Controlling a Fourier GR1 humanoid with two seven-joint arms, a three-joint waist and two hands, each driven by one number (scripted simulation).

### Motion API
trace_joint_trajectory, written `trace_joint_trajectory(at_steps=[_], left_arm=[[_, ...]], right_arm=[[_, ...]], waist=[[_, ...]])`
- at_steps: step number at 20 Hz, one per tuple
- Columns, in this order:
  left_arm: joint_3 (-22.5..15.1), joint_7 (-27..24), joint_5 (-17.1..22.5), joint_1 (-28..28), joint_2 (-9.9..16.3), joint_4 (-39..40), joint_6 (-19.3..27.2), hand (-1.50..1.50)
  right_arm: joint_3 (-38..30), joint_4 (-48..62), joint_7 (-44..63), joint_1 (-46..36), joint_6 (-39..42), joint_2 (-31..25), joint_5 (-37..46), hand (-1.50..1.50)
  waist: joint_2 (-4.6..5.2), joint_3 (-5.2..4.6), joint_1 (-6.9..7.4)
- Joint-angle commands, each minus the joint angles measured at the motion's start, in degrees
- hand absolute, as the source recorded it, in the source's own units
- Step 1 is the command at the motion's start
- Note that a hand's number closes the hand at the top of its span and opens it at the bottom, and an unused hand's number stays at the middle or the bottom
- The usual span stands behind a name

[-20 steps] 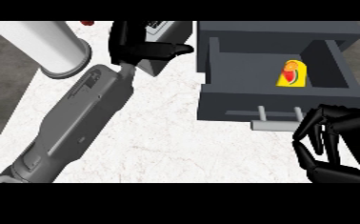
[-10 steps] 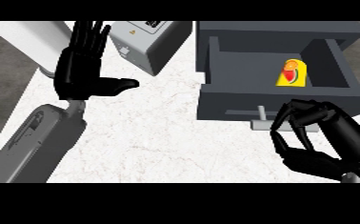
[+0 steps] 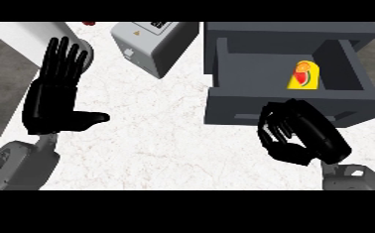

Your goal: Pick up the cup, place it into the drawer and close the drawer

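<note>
Both moved — right robot hand (image 3: 300, 138) nearer drawer (image 3: 282, 109), left robot hand (image 3: 55, 95) lower

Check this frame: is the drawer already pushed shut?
No. The drawer stands pulled out with the cup lying inside it, and the right hand is curled at its front panel.

Yellow cup (image 3: 304, 75) inside open grey drawer (image 3: 219, 58)

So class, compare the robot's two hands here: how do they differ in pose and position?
The left robot hand is flat and open, fingers straight and thumb out; the right robot hand has its fingers curled. The left is over bare counter, touching nothing; the right is at the front of the open drawer, hiding the handle. Both are black, on grey forearms.
</note>
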Motion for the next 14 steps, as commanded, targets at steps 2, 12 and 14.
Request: trace_joint_trajectory(at_steps=[2,12,14], left_arm=[[4.3,-1.8,-0.3,3.6,0.6,2.5,-6.1,-1.50],[10.2,-3.5,-1.3,8.3,0.7,4.2,-14.7,-1.50],[10.6,2.3,-1.3,11.0,0.5,-4.0,-10.8,-1.50]], right_arm=[[3.6,13.0,-5.2,-2.8,-7.5,3.8,9.1,-1.50],[0.9,42.6,-10.7,-17.0,-13.1,7.9,15.4,-1.50],[-2.5,46.1,-15.0,-18.4,-13.9,6.0,14.4,-1.50]], waist=[[0.11,0.00,-0.91],[0.31,0.01,-0.58],[0.08,0.04,-0.64]])
